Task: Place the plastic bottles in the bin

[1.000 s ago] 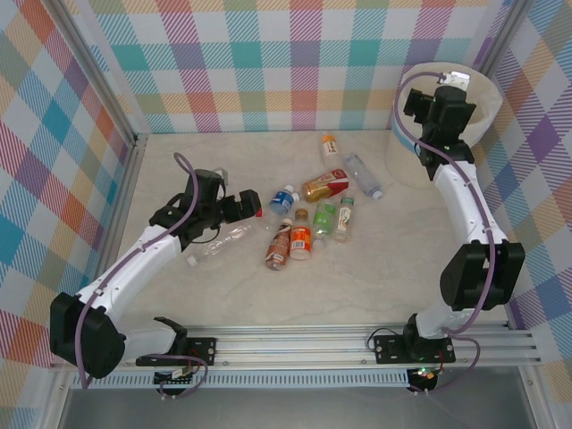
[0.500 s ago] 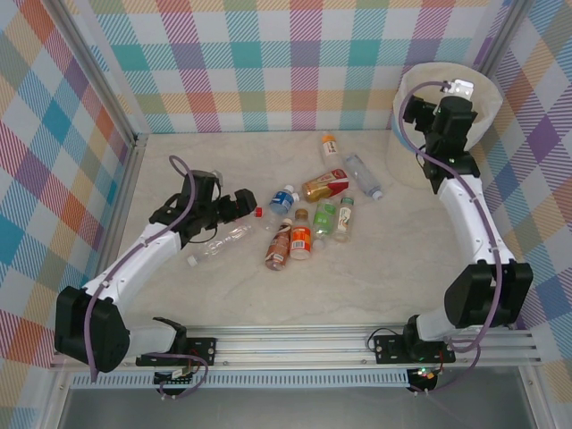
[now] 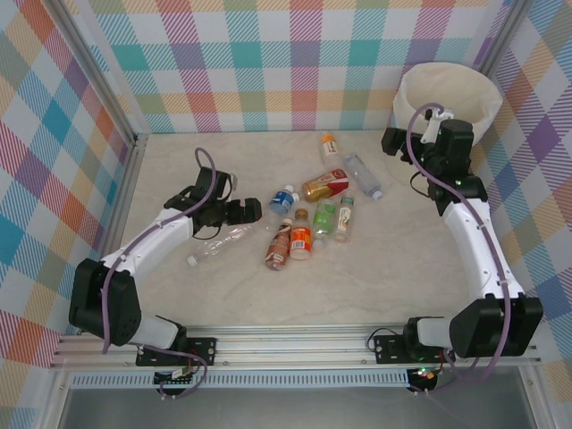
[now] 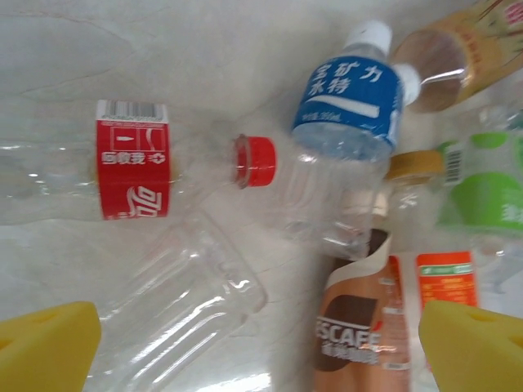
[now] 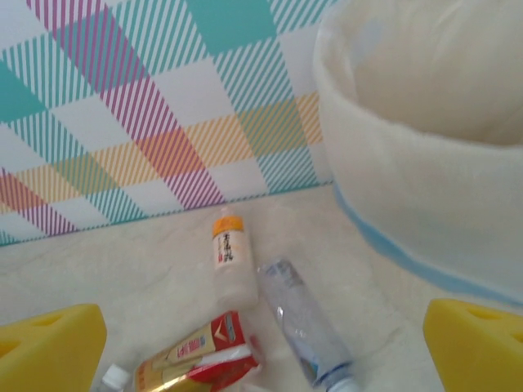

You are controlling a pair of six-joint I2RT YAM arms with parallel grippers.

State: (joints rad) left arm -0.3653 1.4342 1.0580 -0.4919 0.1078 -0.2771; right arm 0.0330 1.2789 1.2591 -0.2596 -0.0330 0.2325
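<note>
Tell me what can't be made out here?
- Bin contents: right wrist view, hidden behind its near wall.
- Brown-label bottle: left wrist view, lower end cut off by the bottom edge.
- Bottle labels: top view, too small to read.

Counted here: 10 plastic bottles (image 3: pixel 324 185), 1 round white bin (image 3: pixel 444 68) and 1 table (image 3: pixel 384 268) beneath them all
</note>
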